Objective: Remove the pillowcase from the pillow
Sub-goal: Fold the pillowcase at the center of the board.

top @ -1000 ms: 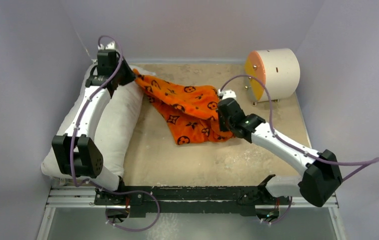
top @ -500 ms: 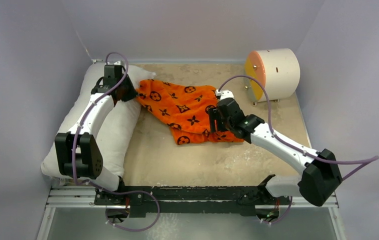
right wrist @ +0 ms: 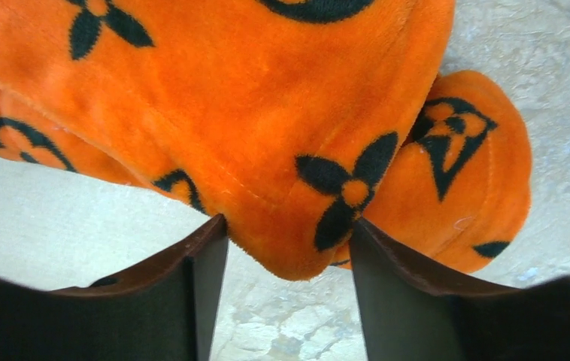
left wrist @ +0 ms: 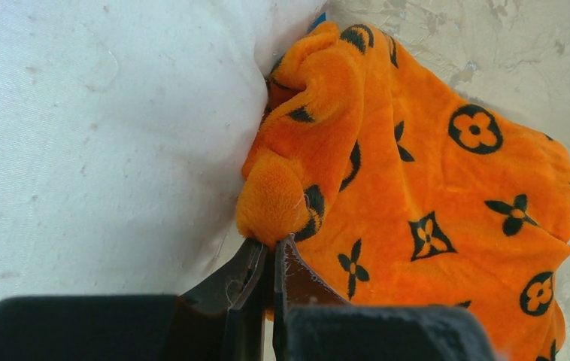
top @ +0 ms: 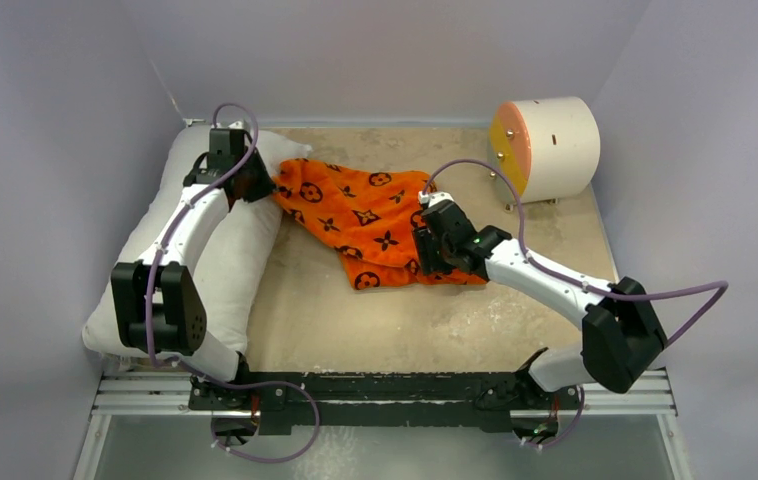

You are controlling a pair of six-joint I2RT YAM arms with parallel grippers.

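A: What lies at left?
B: The pillow [top: 248, 250], along the desk's [top: 405, 320] left edge; the left claw [left wrist: 271, 252] pinches a fold of the pillowcase [top: 365, 215] beside it.
A: And rightward?
B: The pillowcase lies crumpled mid-desk; the right claw [right wrist: 289, 248] stands wide, jaws astride its near hem; a white cylinder [top: 560, 145] sits far right

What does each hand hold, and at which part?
The left hand pinches a pillowcase fold beside the pillow; right hand is open, holding nothing.
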